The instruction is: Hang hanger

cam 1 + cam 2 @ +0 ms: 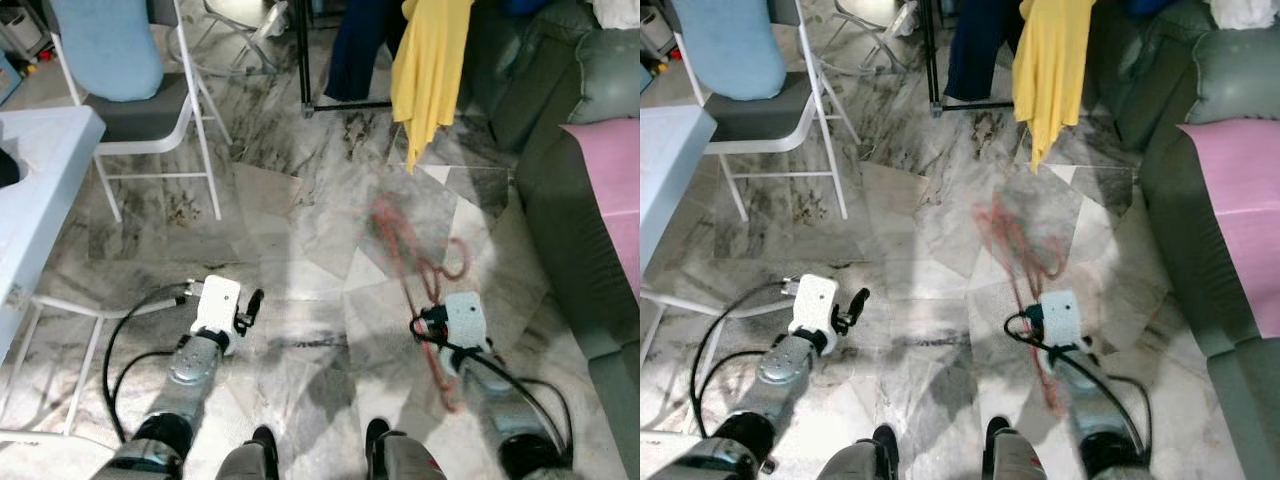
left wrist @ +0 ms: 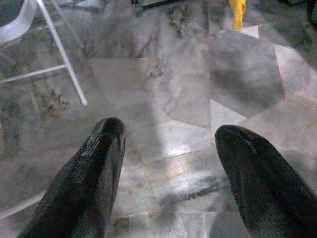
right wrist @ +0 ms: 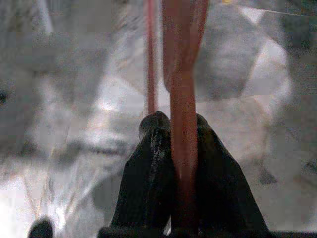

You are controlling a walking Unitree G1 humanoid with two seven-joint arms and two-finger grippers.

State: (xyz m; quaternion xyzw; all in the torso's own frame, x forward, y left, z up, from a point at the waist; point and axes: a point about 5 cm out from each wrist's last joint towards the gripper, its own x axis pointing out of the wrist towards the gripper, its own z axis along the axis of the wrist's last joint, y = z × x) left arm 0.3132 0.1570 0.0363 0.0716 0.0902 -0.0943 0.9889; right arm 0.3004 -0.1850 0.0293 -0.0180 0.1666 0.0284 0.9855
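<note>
Fingers point(image 3: 158, 148) of our right arm clamp the red hanger point(image 1: 415, 262), its long axis pointing far ahead toward the black rack point(image 1: 303, 60). Our left fingers point(image 2: 106, 148) spread empty over the floor point(image 1: 290, 240).

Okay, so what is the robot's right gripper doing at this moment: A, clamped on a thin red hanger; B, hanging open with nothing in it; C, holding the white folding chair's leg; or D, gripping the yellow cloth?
A: the right gripper has its two black fingers closed around the thin red hanger, which sticks out ahead of it over the marble floor.
</note>
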